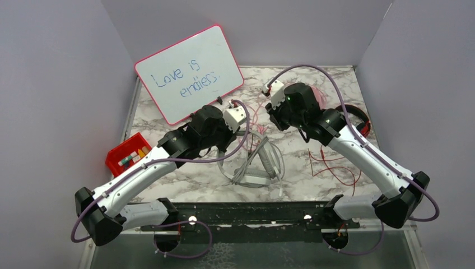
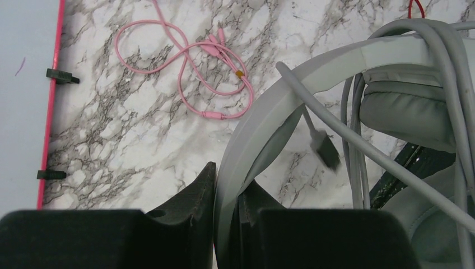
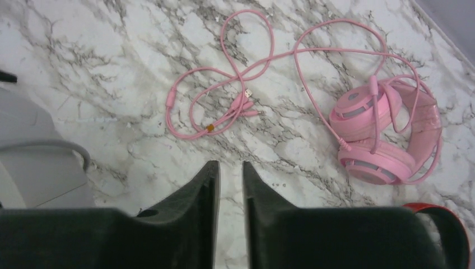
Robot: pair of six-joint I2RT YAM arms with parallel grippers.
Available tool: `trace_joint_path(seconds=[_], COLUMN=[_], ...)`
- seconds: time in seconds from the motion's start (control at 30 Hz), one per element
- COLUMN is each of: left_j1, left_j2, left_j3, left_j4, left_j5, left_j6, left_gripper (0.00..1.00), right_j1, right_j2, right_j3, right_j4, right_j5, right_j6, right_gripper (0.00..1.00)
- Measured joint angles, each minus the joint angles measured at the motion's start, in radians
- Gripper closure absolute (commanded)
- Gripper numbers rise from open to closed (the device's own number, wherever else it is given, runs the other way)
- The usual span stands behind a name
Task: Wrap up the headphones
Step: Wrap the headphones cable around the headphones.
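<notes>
**Left arm pinching the grey pair, right arm hovering over pink cable**

At the far left a red bin point(image 1: 127, 155) is sitting by the whiteboard point(image 1: 190, 70).

The left gripper point(image 2: 228, 185) is clamping its jaws on the headband of the grey headphones point(image 1: 257, 165). The band is arching up and away from the fingers towards the cups, and the grey cable is looping loosely over it.

Further right, the right gripper point(image 3: 229, 168) is hanging above bare table point(image 3: 112, 56). Its jaws are standing narrow with only a slim gap between them, and they are holding nothing.

The pink cable point(image 3: 235, 95) is sprawling in loose loops straight ahead of those jaws, with its plug ends nearest to them. It is trailing off to the pink headphones point(image 3: 386, 131), which are lying on their side, to the right in the wrist view.

The right arm is plainly the nearer one to that pair. I'd guess any pickup means reaching forward for the cable.

The red headphones point(image 1: 358, 120) are peeking out beyond the right arm. Their red cable point(image 1: 330, 165) is lying slack on the table.
</notes>
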Motion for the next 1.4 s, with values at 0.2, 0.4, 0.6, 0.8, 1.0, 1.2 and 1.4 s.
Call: trace_joint_path(seconds=[0.2, 0.4, 0.6, 0.8, 1.0, 1.2, 1.4], left_j1=[0.0, 0.001, 0.001, 0.001, 0.001, 0.001, 0.001], left_j2=[0.0, 0.001, 0.001, 0.001, -0.003, -0.018, -0.022], left_j3=[0.037, 0.089, 0.129, 0.132, 0.132, 0.132, 0.132], left_j4=[-0.055, -0.11, -0.141, -0.161, -0.162, -0.162, -0.162], left_j5=[0.014, 0.043, 0.077, 0.098, 0.101, 0.102, 0.109], left_j6=[-0.023, -0.043, -0.046, -0.041, -0.025, -0.016, -0.01], left_gripper=[1.0, 1.0, 1.0, 1.0, 1.0, 1.0, 1.0], right_j1=[-0.17, -0.396, -0.384, -0.383, -0.383, -0.381, -0.35], right_j2=[-0.06, -0.071, -0.072, -0.069, -0.161, -0.152, -0.078], right_j3=[-0.16, -0.338, -0.539, -0.584, -0.607, -0.571, -0.541], right_j4=[0.215, 0.447, 0.713, 0.874, 0.91, 0.911, 0.948], right_j5=[-0.143, -0.441, -0.789, -1.066, -1.146, -1.234, -1.259], right_j6=[0.108, 0.207, 0.213, 0.227, 0.245, 0.248, 0.259], right_gripper=[0.01, 0.06, 0.21, 0.17, 0.16, 0.18, 0.2])
